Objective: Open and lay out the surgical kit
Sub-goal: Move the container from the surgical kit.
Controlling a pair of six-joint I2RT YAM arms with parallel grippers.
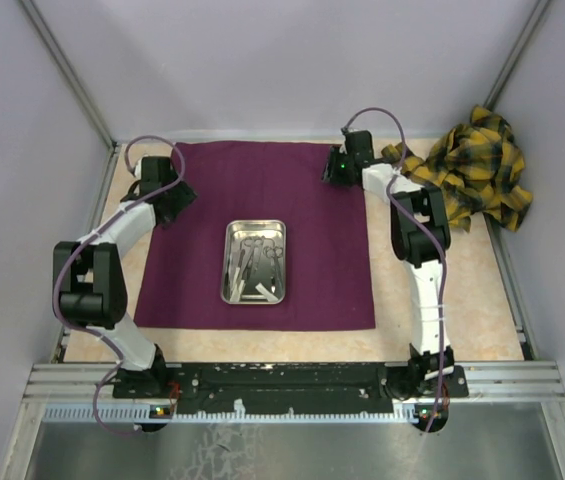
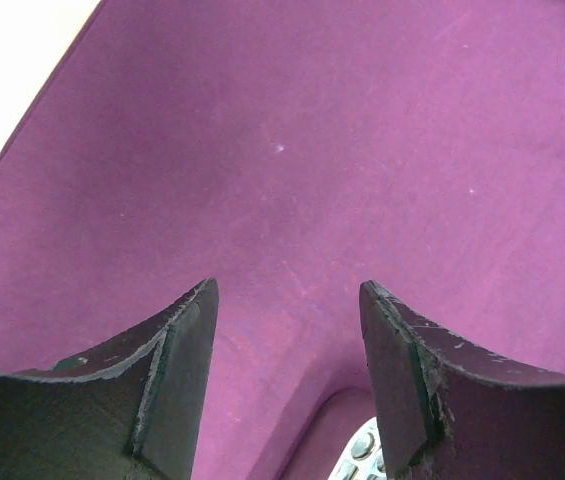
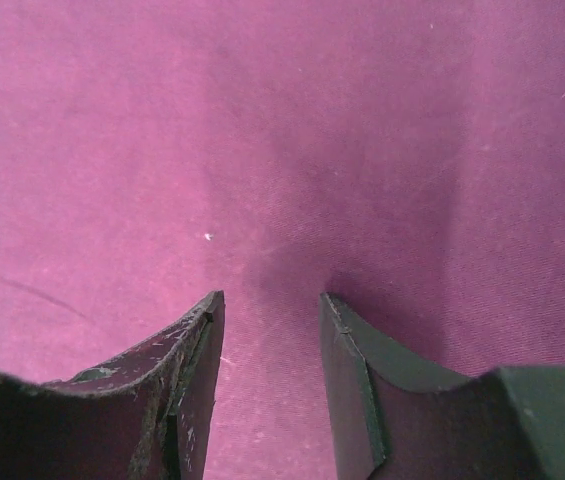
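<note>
On the table, I see the purple cloth (image 1: 262,190) spread flat, with the steel tray (image 1: 228,262) at its middle holding thin metal instruments (image 1: 251,250). My left gripper (image 2: 287,290) stands open at the cloth's far-left corner. My right gripper (image 3: 272,297) stands open at the far-right corner.

Plain deep-purple cloth wrap (image 1: 262,190), shiny silver steel tray (image 1: 226,260), yellow-and-black plaid fabric (image 1: 477,165), mottled beige tabletop (image 1: 462,310), white-and-black robot arms (image 1: 417,215), pale lavender walls (image 1: 292,60).
</note>
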